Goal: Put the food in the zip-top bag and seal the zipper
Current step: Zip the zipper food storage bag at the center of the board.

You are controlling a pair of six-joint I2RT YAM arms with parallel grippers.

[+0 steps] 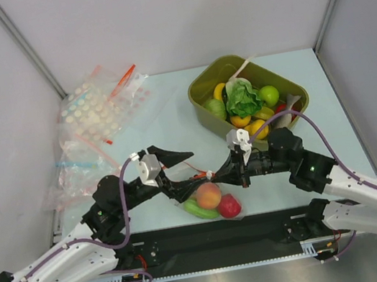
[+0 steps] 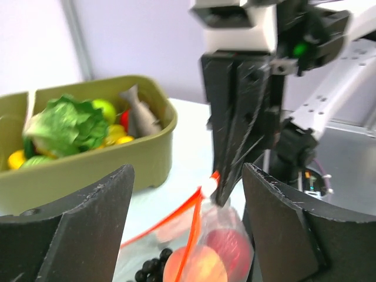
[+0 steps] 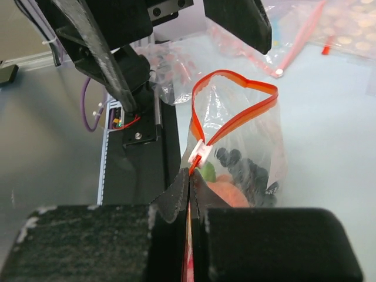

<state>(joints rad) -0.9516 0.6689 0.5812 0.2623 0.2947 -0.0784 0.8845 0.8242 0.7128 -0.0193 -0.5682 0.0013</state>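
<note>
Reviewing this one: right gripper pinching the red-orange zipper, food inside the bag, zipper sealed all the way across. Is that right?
Not sealed: the right wrist view shows the zipper gaping in an open loop. The rest holds: the right gripper pinches it and food sits inside the zip-top bag.

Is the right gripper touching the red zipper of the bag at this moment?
Touching. In the right wrist view the right gripper is shut, and the zipper runs pinched between its two fingers.

Clear thin plastic zip-top bag (image 3: pixel 249 138), glossy food (image 1: pixel 208 196)
</note>
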